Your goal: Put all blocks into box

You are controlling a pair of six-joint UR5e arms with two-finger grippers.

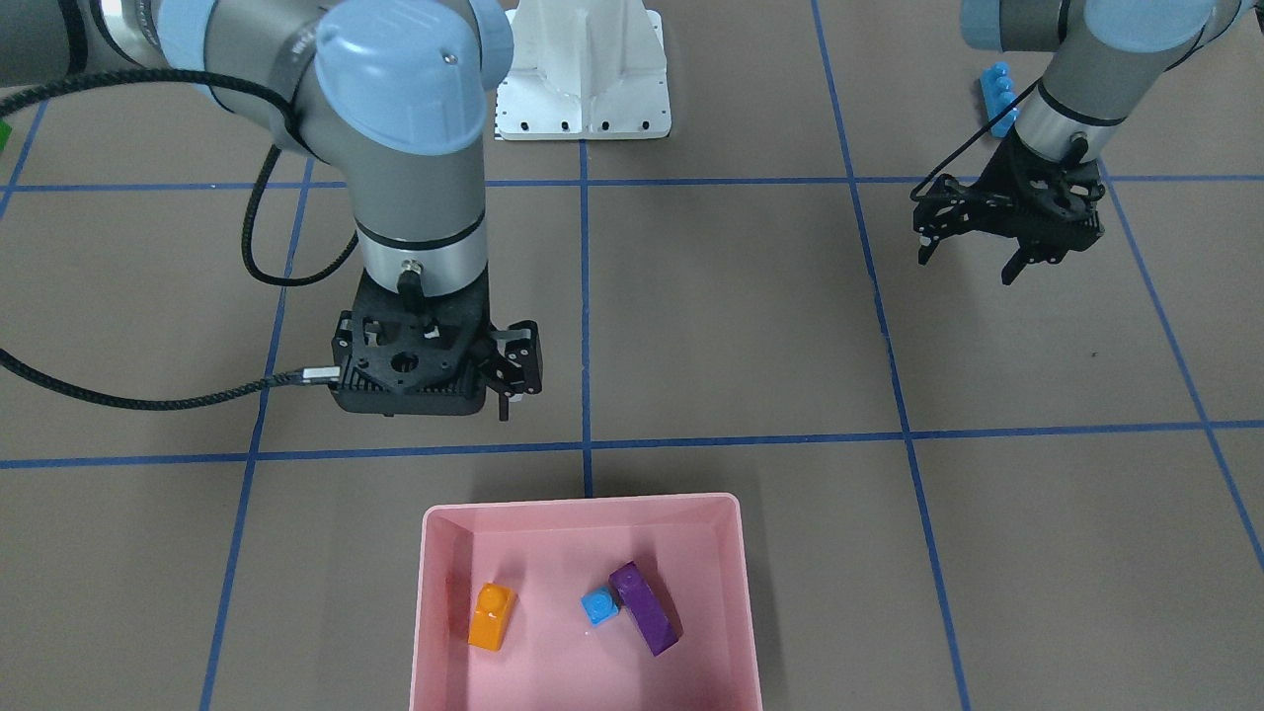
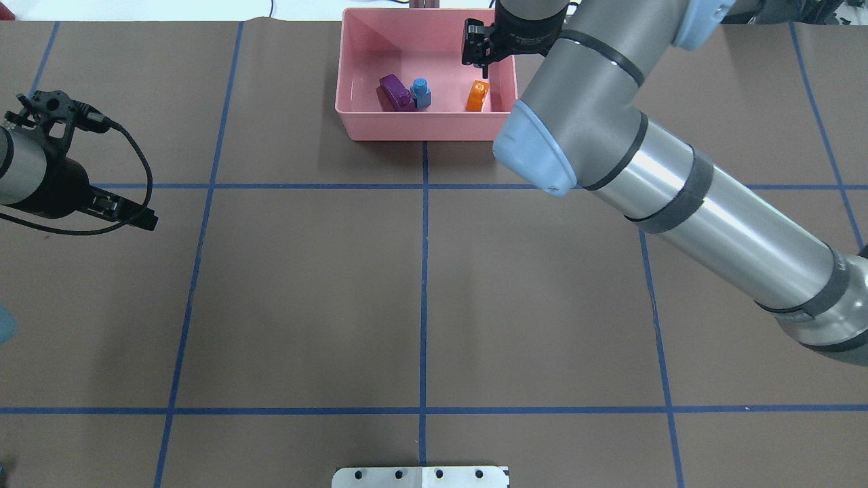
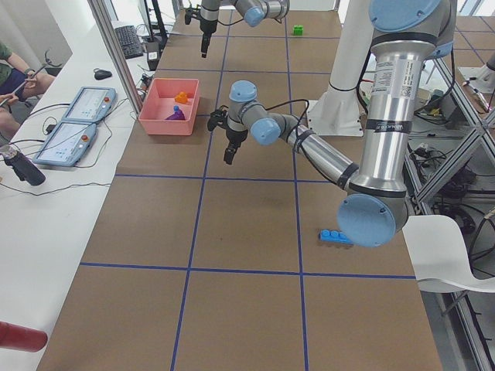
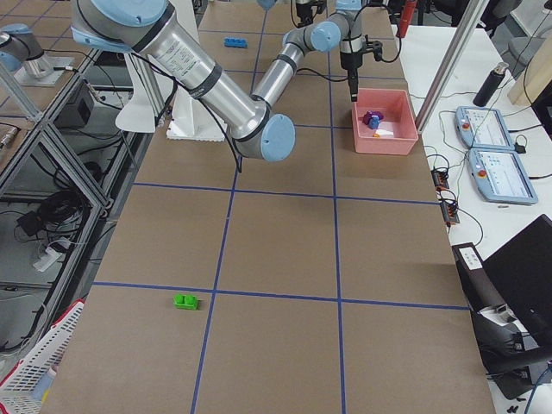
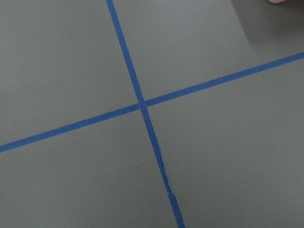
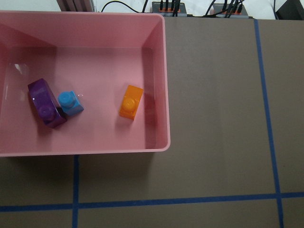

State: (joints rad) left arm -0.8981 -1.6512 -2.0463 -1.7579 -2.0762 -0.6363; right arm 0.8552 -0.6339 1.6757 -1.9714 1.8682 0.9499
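Note:
The pink box point(image 1: 583, 506) holds the orange block point(image 1: 492, 616), the purple block point(image 1: 645, 606) and the small blue cube point(image 1: 599, 605). My right gripper point(image 1: 472, 399) hangs above the table beside the box, on the orange block's side. It looks open and empty, with one finger point(image 1: 505, 403) showing. My left gripper point(image 1: 968, 261) is open and empty above bare table. The long blue block point(image 1: 997, 97) lies on the table behind it, partly covered by the arm. The green block point(image 4: 185, 302) lies far out toward the table's right end.
The white metal base point(image 1: 583, 89) stands at the robot's side of the table. Blue tape lines grid the brown surface. Operator tablets point(image 3: 85, 104) lie on the side bench beyond the box.

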